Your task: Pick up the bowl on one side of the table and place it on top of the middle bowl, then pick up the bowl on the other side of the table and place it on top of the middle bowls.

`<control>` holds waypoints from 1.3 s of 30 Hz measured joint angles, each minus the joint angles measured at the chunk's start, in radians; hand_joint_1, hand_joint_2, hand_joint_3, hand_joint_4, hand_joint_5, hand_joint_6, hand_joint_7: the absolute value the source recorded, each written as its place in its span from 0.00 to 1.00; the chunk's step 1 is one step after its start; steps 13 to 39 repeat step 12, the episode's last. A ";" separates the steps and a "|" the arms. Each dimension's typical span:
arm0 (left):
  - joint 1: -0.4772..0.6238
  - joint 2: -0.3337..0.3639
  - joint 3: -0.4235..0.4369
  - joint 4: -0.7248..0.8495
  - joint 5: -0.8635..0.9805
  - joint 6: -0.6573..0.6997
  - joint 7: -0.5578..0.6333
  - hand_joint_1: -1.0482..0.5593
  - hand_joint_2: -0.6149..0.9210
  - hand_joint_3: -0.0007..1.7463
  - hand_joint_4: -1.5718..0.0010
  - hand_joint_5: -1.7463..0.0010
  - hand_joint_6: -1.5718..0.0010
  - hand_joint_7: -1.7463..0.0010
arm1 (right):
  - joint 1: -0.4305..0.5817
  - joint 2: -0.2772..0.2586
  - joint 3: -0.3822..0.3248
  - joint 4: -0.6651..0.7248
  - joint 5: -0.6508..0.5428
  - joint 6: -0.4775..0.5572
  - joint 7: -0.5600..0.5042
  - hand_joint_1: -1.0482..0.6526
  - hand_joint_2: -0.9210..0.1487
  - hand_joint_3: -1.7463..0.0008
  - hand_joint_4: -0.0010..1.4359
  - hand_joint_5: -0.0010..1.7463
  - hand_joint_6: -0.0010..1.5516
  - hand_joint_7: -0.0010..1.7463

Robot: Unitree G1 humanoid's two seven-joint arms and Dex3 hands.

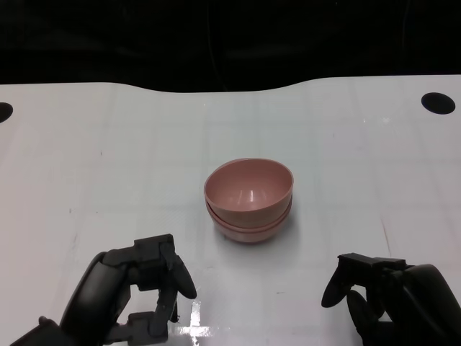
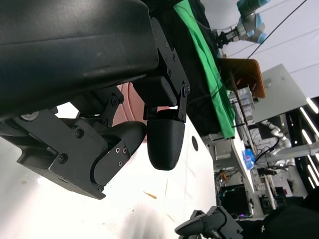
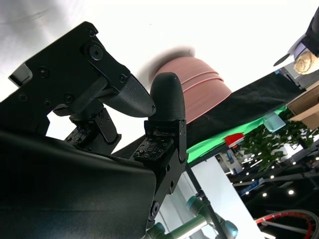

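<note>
White table (image 1: 108,144): pink bowls (image 1: 249,194) stacked mid-table (top one tilted); left robot hand (image 1: 148,285), right robot hand (image 1: 382,292) empty, fingers nearly closed.

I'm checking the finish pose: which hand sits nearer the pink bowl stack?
Left, narrowly. The left hand rests just below-left of the pink bowl stack; the right hand lies farther off, below-right. Neither touches it.

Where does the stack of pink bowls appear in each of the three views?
Head view: stack of pink bowls at table centre.
Left wrist view: a pink sliver behind the left robot hand's fingers.
Right wrist view: beyond the fingertips.
Shared landmark: the white table.
</note>
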 measured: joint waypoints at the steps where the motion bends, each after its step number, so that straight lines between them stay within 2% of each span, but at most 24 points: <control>1: 0.000 -0.001 0.002 0.003 0.000 0.000 -0.005 0.56 0.66 0.78 0.44 0.00 0.47 0.15 | 0.001 0.000 0.000 0.000 0.000 -0.003 0.002 0.55 0.70 0.08 0.64 1.00 0.56 0.80; 8: -0.001 -0.014 0.024 0.030 0.001 -0.006 -0.022 0.56 0.64 0.80 0.44 0.00 0.48 0.15 | 0.002 0.003 -0.001 -0.001 0.000 -0.006 0.011 0.56 0.73 0.08 0.65 1.00 0.56 0.81; 39: -0.003 -0.022 0.031 0.034 0.001 -0.006 -0.029 0.57 0.64 0.81 0.44 0.00 0.48 0.15 | 0.002 0.003 -0.002 -0.001 0.000 -0.010 0.011 0.57 0.73 0.08 0.65 1.00 0.57 0.80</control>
